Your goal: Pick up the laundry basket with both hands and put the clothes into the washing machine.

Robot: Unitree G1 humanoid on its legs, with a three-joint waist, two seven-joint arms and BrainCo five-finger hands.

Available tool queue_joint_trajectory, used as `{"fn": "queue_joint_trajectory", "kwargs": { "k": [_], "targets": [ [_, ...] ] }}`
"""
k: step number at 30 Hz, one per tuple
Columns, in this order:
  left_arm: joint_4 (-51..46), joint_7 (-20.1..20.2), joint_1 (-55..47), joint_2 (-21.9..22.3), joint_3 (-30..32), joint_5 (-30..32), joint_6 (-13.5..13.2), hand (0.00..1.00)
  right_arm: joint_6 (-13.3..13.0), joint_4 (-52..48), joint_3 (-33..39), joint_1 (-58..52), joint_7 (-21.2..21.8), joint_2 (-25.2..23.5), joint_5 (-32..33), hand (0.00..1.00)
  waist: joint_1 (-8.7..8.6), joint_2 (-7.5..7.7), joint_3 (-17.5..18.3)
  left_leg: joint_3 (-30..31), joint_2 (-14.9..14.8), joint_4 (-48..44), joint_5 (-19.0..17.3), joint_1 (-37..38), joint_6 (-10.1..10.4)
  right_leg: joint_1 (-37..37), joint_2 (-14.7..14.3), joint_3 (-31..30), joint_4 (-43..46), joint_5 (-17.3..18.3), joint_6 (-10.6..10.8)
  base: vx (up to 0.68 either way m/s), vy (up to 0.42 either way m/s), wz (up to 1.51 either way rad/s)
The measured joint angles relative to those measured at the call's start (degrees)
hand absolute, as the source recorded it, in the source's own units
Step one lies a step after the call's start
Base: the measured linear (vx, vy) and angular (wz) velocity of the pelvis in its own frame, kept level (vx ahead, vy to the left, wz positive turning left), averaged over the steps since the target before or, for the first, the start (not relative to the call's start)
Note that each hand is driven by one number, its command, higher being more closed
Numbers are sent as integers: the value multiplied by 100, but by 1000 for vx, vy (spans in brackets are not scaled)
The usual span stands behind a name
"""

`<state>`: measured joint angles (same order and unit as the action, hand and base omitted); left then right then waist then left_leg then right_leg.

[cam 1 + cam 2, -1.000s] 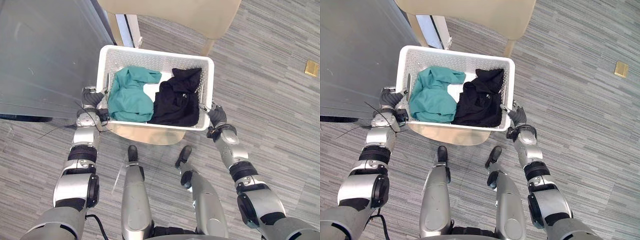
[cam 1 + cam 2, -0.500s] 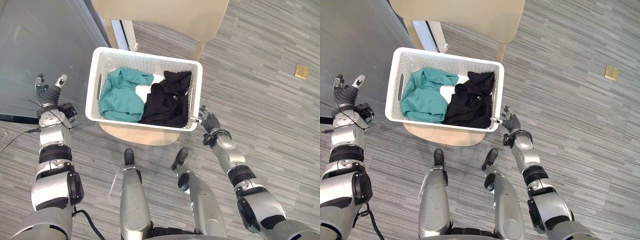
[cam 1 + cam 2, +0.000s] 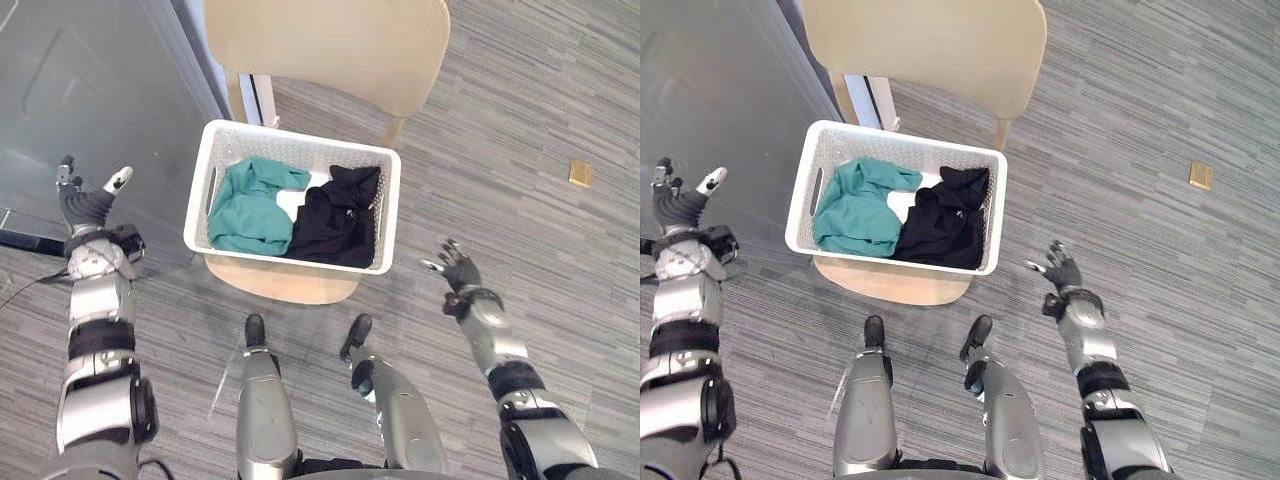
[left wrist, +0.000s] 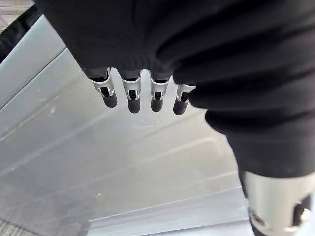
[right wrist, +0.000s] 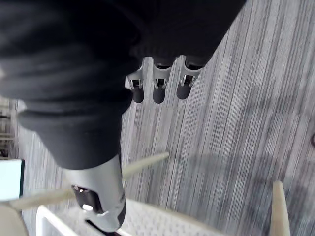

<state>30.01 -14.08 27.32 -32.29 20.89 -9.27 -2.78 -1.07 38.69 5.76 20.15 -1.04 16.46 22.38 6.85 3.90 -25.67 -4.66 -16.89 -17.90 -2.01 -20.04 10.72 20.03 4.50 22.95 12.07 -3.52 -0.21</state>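
Though perforated, a rectangular white plastic basket (image 3: 300, 146)

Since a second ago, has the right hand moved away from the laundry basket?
Yes. The right hand has left the laundry basket's right rim and swung out rightwards; it now hangs open over the floor.

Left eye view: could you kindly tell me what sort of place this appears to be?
Probably an office or lab room, not certain: grey striped carpet floor, a beige chair bearing a white laundry basket, and a grey panel beside it.
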Motion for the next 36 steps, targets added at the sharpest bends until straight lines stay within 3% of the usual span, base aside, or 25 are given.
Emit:
{"fn": "queue_joint_trajectory", "kwargs": {
  "k": [4, 7, 11, 14, 19, 22, 27, 30, 32, 34, 35, 36],
  "targets": [
    [-397, 13, -1099, 166, 464, -75, -132, 0, -8, 94, 859, -935, 14, 50, 0, 0, -14, -35, 132, 9, 136, 90, -63, 366, -100, -305, 132, 13, 104, 155, 105, 19, 38, 17],
    [-394, 33, -1880, 666, 763, -249, -176, 0, -4, 564, 1430, -1658, 21, 30, 0, 0, -25, -135, 451, 19, 303, 234, -138, 606, -221, -543, 239, 29, 26, 191, 162, 2, 58, 19],
    [-107, 186, -2770, 1566, 1060, -317, -196, 0, 40, 838, 1804, -2450, 182, -402, -51, 0, -65, -208, 999, -14, 424, 516, -167, 961, -233, -965, 319, 43, -352, 108, 286, 46, 81, 12],
    [845, 355, -3207, 2439, 1127, -360, -171, 0, 127, 1080, 1928, -2805, 324, -934, -160, 0, -137, -269, 1386, -179, 504, 734, -195, 1447, -280, -1382, 371, 17, -545, 95, 331, 82, 68, -1],
    [2440, 744, -3404, 3321, 1152, -327, 39, 0, 218, 1853, 2294, -2871, 398, -1469, -507, 0, -236, -385, 1843, -411, 544, 1036, -230, 2042, -329, -1807, 355, -121, -779, 84, 400, 67, 24, -15],
    [2962, 923, -3518, 3507, 1370, -159, 178, 0, 289, 2347, 2642, -2848, 460, -1542, -669, 0, -307, -447, 2006, -433, 579, 1277, -230, 2429, -331, -2219, 317, -128, -1024, 35, 479, 64, 13, 2],
    [3246, 1044, -3514, 3342, 1299, 1, 256, 0, 377, 2758, 2693, -2820, 480, -1470, -907, 0, -313, -440, 2105, -84, 627, 1198, -253, 2606, -319, -2743, 269, 123, -1242, 14, 511, 55, -1, 34],
    [3233, 1045, -3522, 3257, 887, 38, 245, 0, 381, 2852, 2216, -2739, 475, -1342, -991, 0, -305, -467, 2095, 502, 714, 1125, -173, 2299, -317, -2896, 275, 665, -1353, 31, 530, -10, -24, 94],
    [3053, 1044, -3492, 3218, 545, 37, 226, 0, 370, 2848, 1893, -2573, 464, -1253, -1025, 0, -300, -500, 2106, 1084, 824, 1367, 212, 1886, -324, -2786, 316, 1285, -1330, 132, 537, -89, -70, 154],
    [2860, 1032, -3462, 3277, 355, 27, 188, 0, 364, 2802, 1554, -2354, 410, -1103, -1079, 0, -297, -579, 2073, 1457, 899, 1629, 643, 1577, -408, -2545, 440, 1829, -942, 335, 466, -107, -31, 148],
    [2833, 1026, -3467, 3316, 325, 28, 163, 0, 352, 2764, 1511, -2164, 342, -1001, -1079, 0, -278, -641, 2051, 1445, 939, 1803, 1010, 1376, -616, -2368, 531, 2043, -737, 410, 314, -118, 53, 114],
    [2840, 1022, -3465, 3291, 290, 24, 136, 0, 323, 2730, 1519, -1823, 283, -1043, -1072, 0, -272, -562, 1997, 443, 901, 1436, 779, 1152, -922, -2144, 772, 2342, -704, 346, 185, -90, 74, 103]
  ]
}}
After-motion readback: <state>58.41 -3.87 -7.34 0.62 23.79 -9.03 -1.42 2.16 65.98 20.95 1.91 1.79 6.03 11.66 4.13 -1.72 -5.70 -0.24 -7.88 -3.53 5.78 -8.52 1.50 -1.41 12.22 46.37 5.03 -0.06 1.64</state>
